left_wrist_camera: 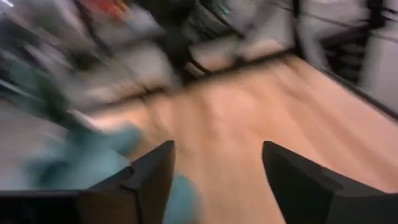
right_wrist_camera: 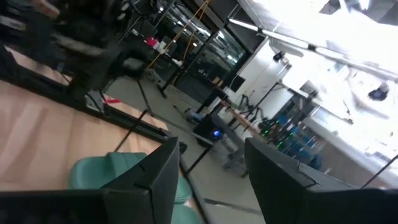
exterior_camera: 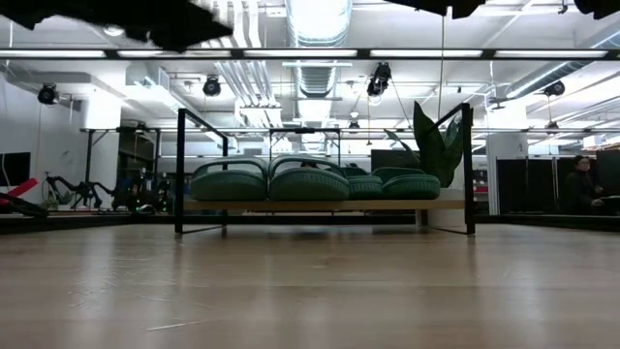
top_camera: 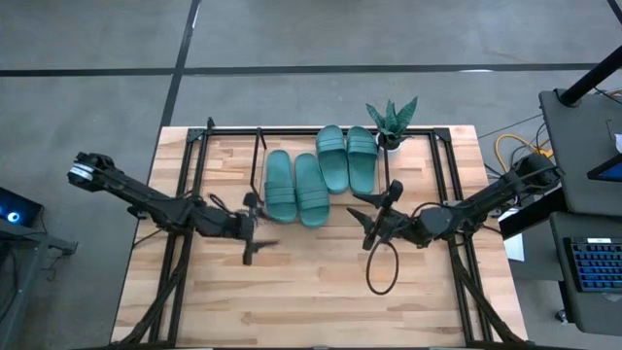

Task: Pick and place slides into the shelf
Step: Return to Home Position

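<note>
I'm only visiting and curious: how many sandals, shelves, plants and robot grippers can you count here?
Teal slides: 4
Black-rod shelf: 1
Spiky potted plant: 1
Grippers, the left gripper and the right gripper: 2
Total: 8

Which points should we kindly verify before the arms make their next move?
1. All four slides on the shelf: ok.
2. Nearer pair fully on it, no overhang: cannot tell.
3. Jaws of the left arm open and empty: ok.
4. Jaws of the right arm open and empty: ok.
5. Potted plant upright beside the farther pair: ok.
6. Hanging cable loop under the right arm free of snags: cannot tell.
</note>
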Robot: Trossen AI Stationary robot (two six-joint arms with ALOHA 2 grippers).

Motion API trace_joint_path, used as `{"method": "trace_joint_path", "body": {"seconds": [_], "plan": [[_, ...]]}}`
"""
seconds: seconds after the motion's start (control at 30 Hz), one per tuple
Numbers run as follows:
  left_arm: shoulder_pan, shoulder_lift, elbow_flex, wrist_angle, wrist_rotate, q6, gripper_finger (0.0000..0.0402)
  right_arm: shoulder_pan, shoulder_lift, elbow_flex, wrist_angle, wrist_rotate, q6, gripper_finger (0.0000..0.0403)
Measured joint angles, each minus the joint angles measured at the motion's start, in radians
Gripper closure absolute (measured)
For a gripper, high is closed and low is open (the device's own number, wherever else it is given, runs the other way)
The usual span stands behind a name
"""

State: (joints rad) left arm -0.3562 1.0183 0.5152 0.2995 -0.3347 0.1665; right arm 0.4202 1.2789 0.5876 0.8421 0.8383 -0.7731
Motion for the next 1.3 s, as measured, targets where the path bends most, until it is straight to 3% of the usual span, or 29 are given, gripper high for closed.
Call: {"method": "trace_joint_path", "body": {"seconds": [0.1,0.2,0.37,0.43,0.53,0.63,0.83,1.0,1.17,1.3], "plan": [[0.01,-0.001,0.01,0.119,-0.094,0.173,0.0213,0.0,0.0,-0.016,0.0,0.0,0.076,0.0229],[0.026,-0.021,0.015,0.136,-0.095,0.311,0.0258,0.0,0.0,-0.019,0.0,0.001,0.072,0.0229],[0.075,-0.116,0.015,0.091,-0.144,0.364,0.033,0.0,0.0,-0.022,0.0,0.001,0.068,0.023],[0.096,-0.159,0.004,0.07,-0.104,0.362,0.0358,0.0,0.0,-0.022,0.001,0.001,0.068,0.023],[0.154,-0.21,-0.019,0.074,0.106,0.355,0.0393,0.0,0.0,-0.022,0.001,0.001,0.068,0.023],[0.234,-0.23,-0.021,0.077,0.231,0.338,0.0396,0.0,0.0,-0.022,0.001,0.001,0.067,0.023],[0.352,-0.284,-0.027,0.015,0.229,0.342,0.0401,0.0,0.0,-0.022,0.001,0.001,0.067,0.023],[0.418,-0.42,-0.032,-0.029,0.227,0.368,0.0401,0.0,0.0,-0.027,0.0,0.001,0.066,0.023],[0.427,-0.54,-0.04,-0.233,0.263,0.312,0.0401,0.0,0.0,-0.029,0.0,0.001,0.066,0.023],[0.427,-0.59,-0.081,-0.294,0.299,0.278,0.0401,0.0,0.0,-0.029,0.0,0.001,0.068,0.023]]}}
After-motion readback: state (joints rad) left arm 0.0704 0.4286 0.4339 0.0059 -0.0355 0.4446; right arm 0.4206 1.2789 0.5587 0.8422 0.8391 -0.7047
